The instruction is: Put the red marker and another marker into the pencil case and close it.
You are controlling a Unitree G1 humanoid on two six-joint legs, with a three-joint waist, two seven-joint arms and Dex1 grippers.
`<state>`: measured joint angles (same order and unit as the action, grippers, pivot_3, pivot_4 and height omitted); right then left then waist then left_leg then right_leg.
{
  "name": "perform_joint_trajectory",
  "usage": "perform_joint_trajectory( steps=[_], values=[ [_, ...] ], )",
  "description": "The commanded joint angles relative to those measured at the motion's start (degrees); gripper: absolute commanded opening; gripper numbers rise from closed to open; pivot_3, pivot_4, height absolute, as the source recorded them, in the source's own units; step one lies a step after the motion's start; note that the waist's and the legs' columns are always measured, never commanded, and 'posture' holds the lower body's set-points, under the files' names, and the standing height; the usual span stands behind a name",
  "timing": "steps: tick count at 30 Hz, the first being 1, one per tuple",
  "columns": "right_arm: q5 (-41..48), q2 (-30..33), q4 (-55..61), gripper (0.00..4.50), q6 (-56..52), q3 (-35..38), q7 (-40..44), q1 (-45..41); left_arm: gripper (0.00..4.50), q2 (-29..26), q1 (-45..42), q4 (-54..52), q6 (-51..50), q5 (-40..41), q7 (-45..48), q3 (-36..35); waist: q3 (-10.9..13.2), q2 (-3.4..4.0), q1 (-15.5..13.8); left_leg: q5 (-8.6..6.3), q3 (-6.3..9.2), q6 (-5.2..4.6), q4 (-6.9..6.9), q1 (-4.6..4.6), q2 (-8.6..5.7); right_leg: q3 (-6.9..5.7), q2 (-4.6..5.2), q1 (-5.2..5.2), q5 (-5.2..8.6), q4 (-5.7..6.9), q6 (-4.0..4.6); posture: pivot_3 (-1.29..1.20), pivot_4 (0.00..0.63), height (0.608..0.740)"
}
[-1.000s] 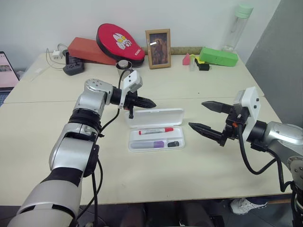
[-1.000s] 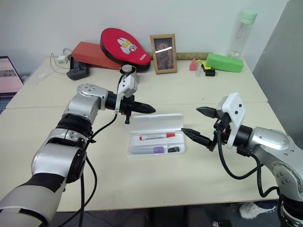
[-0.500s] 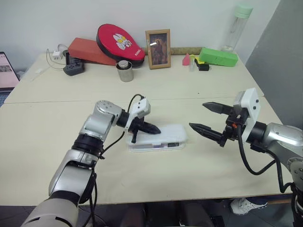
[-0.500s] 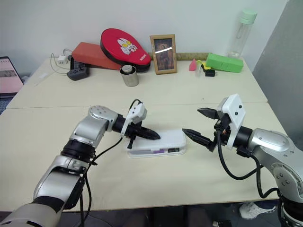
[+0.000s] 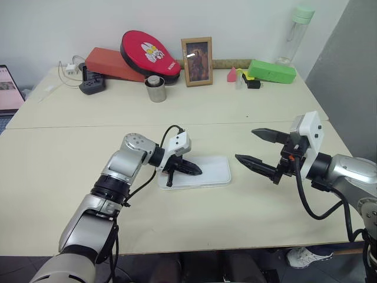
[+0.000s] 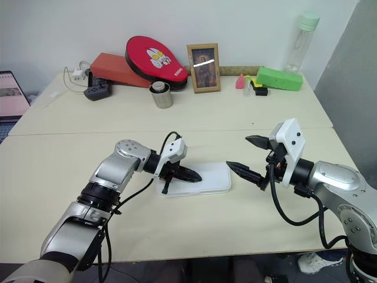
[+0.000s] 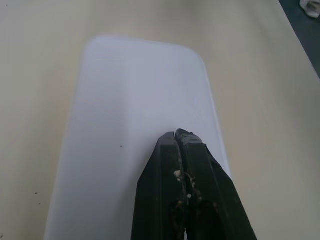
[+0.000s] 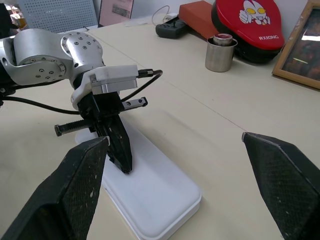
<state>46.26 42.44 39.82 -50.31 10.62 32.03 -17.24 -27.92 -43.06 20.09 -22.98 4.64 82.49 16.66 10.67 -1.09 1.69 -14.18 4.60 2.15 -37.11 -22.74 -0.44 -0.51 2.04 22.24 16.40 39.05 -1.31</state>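
Observation:
The white pencil case lies flat in the middle of the table with its lid down. My left gripper is shut, and its tips rest on the middle of the lid. The red marker and the other marker are hidden. My right gripper hovers just right of the case, open, with nothing between its fingers. The right wrist view has the left gripper touching down on the case.
Along the table's back stand a metal cup, a picture frame, a red pouch on a red box, a green box, a bottle and a power strip. A laptop sits at the far left.
The case's lid, open a second ago with the markers showing, has swung down shut. My left gripper came down and toward me with it onto the lid. The right gripper has not moved.

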Motion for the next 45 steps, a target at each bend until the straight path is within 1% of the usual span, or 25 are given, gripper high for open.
perform_joint_trajectory(
  steps=[1,3,10,15,17,19,20,21,22,29,31,32,35,39,40,45],
  values=[
    [0.5,0.7,1.8,4.50,1.0,1.5,-0.5,-0.3,0.01,-0.9,1.6,0.5,1.5,-2.6,-1.5,3.0,0.0,0.02,0.0,0.00,0.00,0.00,0.00,0.02,0.00,0.01,0.00,-0.02,0.00,-0.01,0.00,0.00,0.150,0.740],
    [0.5,0.8,1.8,4.50,1.0,1.5,-0.5,-0.3,0.01,-1.1,1.7,0.9,2.2,-2.9,-1.9,3.5,-0.1,0.02,0.0,0.00,-0.01,0.00,0.00,0.05,0.00,0.01,0.00,-0.06,0.00,-0.01,0.00,0.00,0.150,0.740],
    [0.4,0.7,1.6,4.50,1.2,1.3,-0.5,-0.2,0.01,-0.4,1.1,0.4,1.3,-0.8,-2.6,1.9,-0.1,0.04,0.0,0.00,-0.01,0.00,0.01,0.15,-0.01,0.01,0.00,-0.14,0.00,0.00,0.00,0.00,0.150,0.740],
    [0.2,0.4,0.7,4.50,1.6,1.1,-0.3,-0.3,0.01,-0.7,0.3,-1.6,-2.1,2.9,-2.7,-1.1,-0.1,0.03,0.0,0.00,0.00,0.00,0.00,0.13,0.00,0.01,0.00,-0.13,0.00,0.00,0.00,0.00,0.150,0.740],
    [0.0,0.4,0.1,4.50,1.7,0.9,-0.1,-0.7,0.01,-1.4,0.2,-3.9,-4.6,5.3,-2.4,-2.7,-0.1,0.03,0.0,0.00,0.00,0.00,0.01,0.12,0.00,0.01,0.00,-0.12,0.00,0.00,0.00,0.00,0.150,0.740],
    [0.2,0.7,-0.4,4.50,1.7,0.7,0.4,-0.9,0.38,-1.5,-0.4,-5.8,-7.1,7.9,-4.3,-6.2,-0.1,0.02,0.1,0.00,0.00,0.00,0.00,0.08,0.01,0.01,0.00,-0.08,0.00,0.00,0.00,0.00,0.150,0.740],
    [0.2,0.8,-0.6,4.50,1.7,0.7,0.7,-0.9,0.43,-2.0,-0.5,-6.7,-8.5,8.9,-4.9,-7.3,-0.1,0.02,0.1,0.00,0.02,0.00,0.00,0.03,0.01,-0.01,-0.01,-0.03,0.00,0.01,0.00,0.00,0.150,0.740],
    [0.3,0.9,-1.0,4.50,1.8,0.5,1.1,-1.0,0.74,-2.6,-0.3,-7.4,-9.1,9.3,-6.4,-8.8,-0.1,0.02,0.1,0.00,0.02,0.00,0.00,0.03,0.01,-0.01,-0.01,-0.03,0.00,0.01,0.00,0.00,0.150,0.740],
    [0.4,0.9,-1.3,4.50,1.8,0.6,1.5,-1.0,0.91,-3.0,0.0,-8.1,-9.6,9.6,-7.5,-9.6,-0.1,0.02,0.1,0.00,0.02,0.00,0.00,0.03,0.02,-0.01,0.00,-0.03,0.00,0.00,0.00,0.00,0.150,0.740],
    [-2.8,0.3,-6.9,4.50,3.9,-2.1,3.3,-1.4,2.23,-4.4,6.0,-16.9,-13.6,13.8,-22.4,-23.2,-0.1,0.02,0.1,0.00,0.05,0.00,0.02,0.08,0.04,0.07,0.01,-0.02,0.00,-0.01,0.00,0.00,0.150,0.740],
    [-5.0,-0.7,-10.1,4.50,5.6,-3.0,3.1,-2.5,2.74,-4.8,8.3,-18.4,-12.9,14.2,-27.7,-28.4,-0.1,0.02,0.0,0.00,0.04,0.00,0.02,0.07,0.04,0.05,0.02,-0.02,0.00,-0.01,0.00,0.00,0.150,0.740],
    [-6.2,-1.3,-11.9,4.50,6.6,-3.5,2.9,-3.0,2.89,-4.7,9.1,-18.9,-12.6,14.8,-29.8,-30.7,-0.1,0.02,0.0,0.00,0.04,0.00,0.01,0.06,0.04,0.06,0.02,-0.02,0.00,-0.01,0.00,0.00,0.150,0.740],
    [-8.9,-2.5,-16.9,4.50,8.2,-5.0,3.2,-4.3,3.49,-5.2,12.3,-19.6,-11.0,14.8,-33.8,-34.1,-0.1,0.01,0.0,0.00,0.05,0.01,0.01,0.10,0.05,0.11,0.03,-0.02,-0.01,0.00,0.00,0.00,0.150,0.740],
    [-12.2,-3.3,-25.4,4.50,11.0,-6.1,5.3,-6.4,4.36,-6.4,18.2,-21.4,-8.2,13.7,-36.8,-35.9,-0.1,0.02,0.0,0.00,0.00,0.01,0.06,0.14,0.03,0.18,0.07,-0.02,-0.01,-0.02,0.00,0.00,0.150,0.740],
    [-12.7,-3.5,-26.8,4.50,11.5,-6.1,5.5,-6.8,4.49,-6.6,18.9,-21.7,-7.8,13.8,-37.4,-35.8,-0.1,0.01,0.0,0.00,-0.01,0.01,0.06,0.15,0.02,0.20,0.09,-0.02,-0.01,-0.02,0.00,0.00,0.150,0.740],
    [-16.5,-5.9,-32.2,4.50,14.1,-6.6,3.8,-9.0,4.49,-7.0,22.5,-23.8,-8.4,15.8,-38.4,-36.6,-0.1,0.01,-0.2,0.00,-0.03,0.02,0.04,0.09,0.02,0.11,0.09,0.00,-0.01,-0.01,0.01,0.00,0.150,0.740]
  ],
)
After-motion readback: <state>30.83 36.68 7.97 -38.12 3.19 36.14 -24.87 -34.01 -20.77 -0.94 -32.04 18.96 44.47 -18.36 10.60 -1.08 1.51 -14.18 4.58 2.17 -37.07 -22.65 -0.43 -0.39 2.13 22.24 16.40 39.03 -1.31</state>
